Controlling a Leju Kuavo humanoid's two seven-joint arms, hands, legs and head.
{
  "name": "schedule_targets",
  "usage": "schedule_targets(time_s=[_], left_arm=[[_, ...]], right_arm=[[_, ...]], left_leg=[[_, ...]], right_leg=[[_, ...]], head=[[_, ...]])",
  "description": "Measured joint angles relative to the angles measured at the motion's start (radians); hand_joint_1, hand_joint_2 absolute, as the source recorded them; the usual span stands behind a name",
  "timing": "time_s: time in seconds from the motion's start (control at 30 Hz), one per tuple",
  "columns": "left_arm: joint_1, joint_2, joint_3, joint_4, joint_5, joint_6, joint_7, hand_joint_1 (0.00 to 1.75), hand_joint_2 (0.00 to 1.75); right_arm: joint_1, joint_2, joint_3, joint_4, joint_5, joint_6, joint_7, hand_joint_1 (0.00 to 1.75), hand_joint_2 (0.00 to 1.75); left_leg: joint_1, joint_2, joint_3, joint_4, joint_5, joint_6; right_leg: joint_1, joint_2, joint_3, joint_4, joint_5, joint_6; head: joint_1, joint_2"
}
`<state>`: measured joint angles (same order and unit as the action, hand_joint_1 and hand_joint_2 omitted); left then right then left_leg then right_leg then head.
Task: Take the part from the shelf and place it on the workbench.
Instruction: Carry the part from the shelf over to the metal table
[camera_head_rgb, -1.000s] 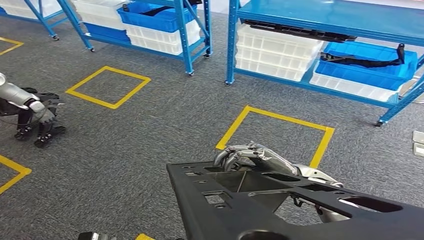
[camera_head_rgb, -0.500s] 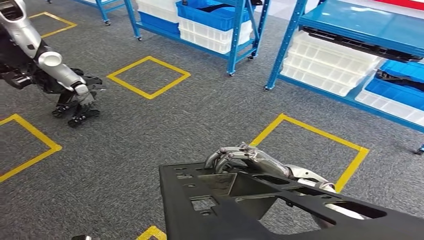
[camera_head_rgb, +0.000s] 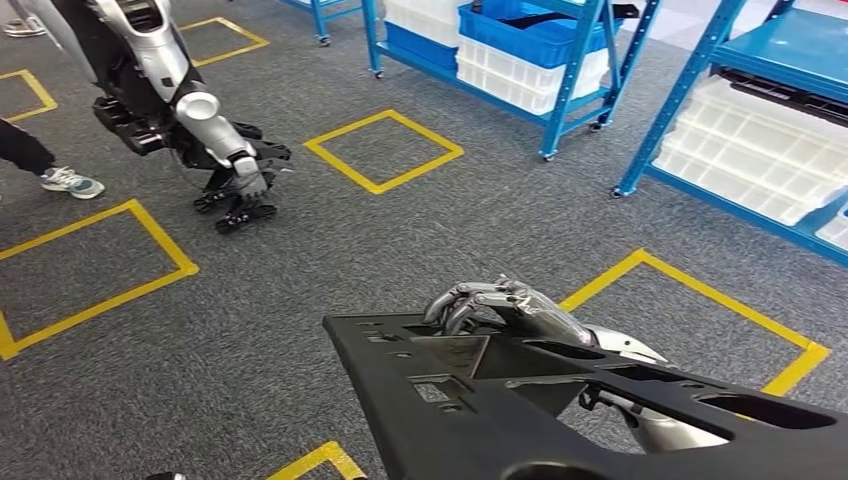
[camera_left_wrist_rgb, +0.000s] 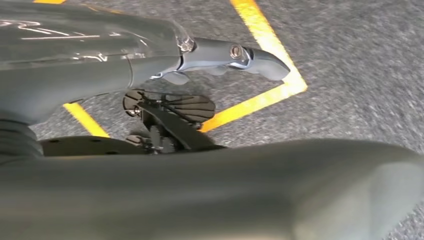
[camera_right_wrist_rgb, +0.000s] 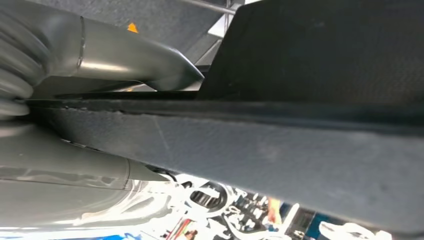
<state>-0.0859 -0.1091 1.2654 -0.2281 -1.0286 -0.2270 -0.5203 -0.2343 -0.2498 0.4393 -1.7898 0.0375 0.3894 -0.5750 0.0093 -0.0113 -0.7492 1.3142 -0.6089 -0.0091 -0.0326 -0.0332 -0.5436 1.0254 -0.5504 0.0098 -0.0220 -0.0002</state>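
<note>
Part (camera_head_rgb: 560, 410) is a flat black panel with cutouts and ribs, carried low in the head view, spanning 5 to 7 o'clock, its near corner toward 7; it's off the shelf and above grey carpet (camera_head_rgb: 300, 300), not on any bench.

Right hand (camera_head_rgb: 500, 308) sits at the panel's far edge, about 6 o'clock; fingers curl over that edge and clamp it; silver forearm runs under the panel toward 4 o'clock. Right wrist view: panel edge (camera_right_wrist_rgb: 280, 145) runs right across the frame, with grey hand parts (camera_right_wrist_rgb: 100, 65) on both sides of it, touching.

Left hand (camera_left_wrist_rgb: 235, 55): left wrist view shows grey fingers extended over the carpet with a wide blurred grey surface close beneath; can't tell whether it's apart, together or holding the panel.

Floor: yellow tape squares (camera_head_rgb: 384, 150) at 12, 9 and 3 o'clock; yellow corner (camera_left_wrist_rgb: 280, 85) under the left hand as well.

Second humanoid robot (camera_head_rgb: 170, 90) at 10 o'clock, silver arm hanging, dark feet on the carpet. A person's dark trouser leg and light sneaker (camera_head_rgb: 70, 182) at 9 to 10 o'clock, beside it.

Blue racks (camera_head_rgb: 590, 70) from 12 to 2 o'clock; white crates (camera_head_rgb: 520, 75) and a blue bin (camera_head_rgb: 530, 30) on the low shelf at 12 to 1; more white crates (camera_head_rgb: 750, 150) on the 2 o'clock rack.
</note>
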Motion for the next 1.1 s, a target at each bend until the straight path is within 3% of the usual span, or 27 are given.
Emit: schedule_targets(time_s=[0.03,0.07,0.13,0.17,0.23,0.3,0.37,0.4,0.43,0.5,0.53,0.57,0.6,0.67,0.73,0.8,0.83,0.9,0.93,1.0,1.07,1.1], left_arm=[[0.002,0.000,0.000,0.000,-0.001,0.003,0.006,0.00,0.00],[0.004,0.000,0.000,0.000,-0.004,0.006,0.012,0.00,0.00],[0.006,0.000,0.000,0.000,-0.009,0.010,0.022,0.00,0.00],[0.005,0.000,0.000,0.000,-0.012,0.012,0.026,0.00,0.00],[0.005,0.000,0.000,0.000,-0.019,0.015,0.035,0.00,0.00],[0.013,0.000,-0.001,0.000,-0.031,0.021,0.047,0.00,0.00],[0.019,0.000,-0.002,0.000,-0.042,0.027,0.058,0.00,0.00],[0.019,0.000,-0.003,0.000,-0.046,0.029,0.060,0.00,0.00],[0.018,-0.001,-0.004,0.000,-0.049,0.030,0.060,0.00,0.00],[0.016,-0.002,-0.007,0.000,-0.051,0.030,0.056,0.00,0.00],[0.016,-0.003,-0.008,0.000,-0.050,0.029,0.052,0.00,0.00],[0.016,-0.003,-0.009,0.000,-0.047,0.029,0.046,0.00,0.00],[0.016,-0.002,-0.009,0.000,-0.043,0.028,0.040,0.00,0.00],[0.012,-0.001,-0.009,0.000,-0.034,0.027,0.030,0.00,0.00],[0.008,0.002,-0.009,0.000,-0.027,0.027,0.026,0.00,0.00],[0.010,0.007,-0.008,0.000,-0.019,0.027,0.029,0.00,0.00],[0.012,0.009,-0.007,0.000,-0.015,0.028,0.034,0.00,0.00],[0.014,0.014,-0.003,0.000,-0.007,0.033,0.052,0.00,0.00],[0.013,0.016,-0.001,0.000,-0.005,0.037,0.063,0.00,0.00],[0.012,0.018,0.001,0.000,-0.004,0.047,0.084,0.00,0.00],[0.017,0.019,0.004,0.000,-0.004,0.058,0.106,0.00,0.00],[0.021,0.019,0.007,0.000,-0.006,0.064,0.119,0.00,0.00]], right_arm=[[0.006,-0.001,-0.004,-0.003,0.000,-0.003,0.000,1.75,1.75],[0.013,-0.002,-0.008,-0.006,0.000,-0.005,-0.001,1.75,1.75],[0.028,-0.006,-0.019,-0.019,-0.001,-0.009,-0.004,1.75,1.75],[0.035,-0.010,-0.025,-0.026,-0.002,-0.011,-0.006,1.75,1.75],[0.054,-0.020,-0.036,-0.040,-0.005,-0.014,-0.009,1.75,1.75],[0.075,-0.029,-0.046,-0.055,-0.010,-0.016,-0.011,1.75,1.75],[0.093,-0.039,-0.055,-0.068,-0.017,-0.017,-0.014,1.75,1.75],[0.103,-0.046,-0.060,-0.073,-0.022,-0.016,-0.016,1.75,1.75],[0.115,-0.051,-0.065,-0.075,-0.027,-0.015,-0.018,1.75,1.75],[0.134,-0.059,-0.073,-0.077,-0.036,-0.009,-0.019,1.75,1.75],[0.136,-0.061,-0.074,-0.076,-0.038,-0.005,-0.019,1.75,1.75],[0.134,-0.061,-0.074,-0.076,-0.039,-0.001,-0.016,1.75,1.75],[0.127,-0.061,-0.073,-0.074,-0.039,0.004,-0.013,1.75,1.75],[0.106,-0.056,-0.070,-0.070,-0.038,0.011,-0.004,1.75,1.75],[0.086,-0.047,-0.065,-0.064,-0.037,0.015,0.004,1.75,1.75],[0.071,-0.037,-0.060,-0.062,-0.035,0.014,0.014,1.75,1.75],[0.065,-0.032,-0.058,-0.062,-0.034,0.011,0.019,1.75,1.75],[0.059,-0.025,-0.055,-0.065,-0.031,0.001,0.025,1.75,1.75],[0.060,-0.024,-0.054,-0.066,-0.029,-0.004,0.027,1.75,1.75],[0.064,-0.023,-0.053,-0.066,-0.023,-0.012,0.028,1.75,1.75],[0.071,-0.023,-0.052,-0.066,-0.020,-0.017,0.024,1.75,1.75],[0.078,-0.023,-0.052,-0.068,-0.019,-0.019,0.020,1.75,1.75]], left_leg=[[0.003,0.004,0.002,-0.006,0.015,-0.001],[0.004,0.010,0.024,-0.052,0.046,0.000],[-0.002,0.042,0.090,-0.184,0.106,0.008],[-0.007,0.057,0.114,-0.231,0.119,0.015],[-0.017,0.066,0.125,-0.256,0.114,0.027],[-0.016,0.048,0.127,-0.263,0.112,0.038],[-0.011,0.031,0.138,-0.274,0.113,0.049],[-0.009,0.022,0.143,-0.278,0.113,0.054],[-0.010,0.011,0.145,-0.279,0.112,0.057],[-0.012,-0.013,0.146,-0.279,0.110,0.062],[-0.012,-0.026,0.148,-0.278,0.109,0.062],[-0.012,-0.038,0.151,-0.278,0.107,0.062],[-0.012,-0.052,0.155,-0.277,0.105,0.060],[-0.012,-0.078,0.159,-0.272,0.099,0.054],[-0.011,-0.100,0.151,-0.266,0.098,0.046],[-0.007,-0.120,0.142,-0.264,0.100,0.038],[-0.008,-0.114,0.140,-0.258,0.097,0.034],[-0.010,-0.069,0.119,-0.207,0.071,0.025],[-0.010,-0.037,0.096,-0.157,0.047,0.020],[-0.006,-0.009,0.036,-0.045,0.003,0.012],[-0.004,-0.002,0.014,-0.014,0.010,0.013],[-0.005,0.002,0.029,-0.048,0.036,0.017]], right_leg=[[0.000,-0.013,0.004,0.000,-0.004,0.002],[0.000,-0.025,0.010,0.000,-0.008,0.004],[0.002,-0.048,0.022,0.000,-0.019,0.011],[0.004,-0.058,0.026,-0.001,-0.023,0.016],[0.007,-0.077,0.032,-0.004,-0.029,0.027],[0.006,-0.089,0.043,-0.010,-0.036,0.038],[0.004,-0.050,0.038,0.023,-0.066,0.043],[0.004,-0.018,0.015,0.074,-0.095,0.042],[0.005,0.009,-0.022,0.144,-0.127,0.039],[0.008,0.029,-0.098,0.271,-0.167,0.037],[0.010,0.031,-0.116,0.290,-0.157,0.037],[0.010,0.033,-0.114,0.264,-0.126,0.037],[0.009,0.038,-0.094,0.204,-0.079,0.037],[0.005,0.076,-0.043,0.072,-0.007,0.036],[0.002,0.110,-0.023,0.019,0.006,0.032],[0.004,0.101,-0.022,0.014,0.002,0.023],[0.004,0.090,-0.018,0.013,0.002,0.018],[0.003,0.061,-0.010,0.010,-0.001,0.006],[0.004,0.046,-0.006,0.009,-0.004,0.001],[0.007,0.015,0.000,0.010,-0.010,-0.005],[0.009,-0.013,0.006,0.010,-0.017,-0.006],[0.010,-0.025,0.011,0.010,-0.021,-0.005]], head=[[0.000,0.000],[0.000,0.000],[0.000,0.000],[0.000,0.000],[0.000,0.000],[0.000,0.000],[0.001,0.000],[0.002,0.000],[0.003,0.000],[0.003,0.000],[0.003,0.000],[0.003,0.000],[0.003,0.000],[0.003,0.000],[0.004,0.000],[0.003,0.000],[0.003,0.000],[0.002,0.000],[0.002,0.000],[0.002,0.000],[0.002,0.000],[0.002,0.000]])
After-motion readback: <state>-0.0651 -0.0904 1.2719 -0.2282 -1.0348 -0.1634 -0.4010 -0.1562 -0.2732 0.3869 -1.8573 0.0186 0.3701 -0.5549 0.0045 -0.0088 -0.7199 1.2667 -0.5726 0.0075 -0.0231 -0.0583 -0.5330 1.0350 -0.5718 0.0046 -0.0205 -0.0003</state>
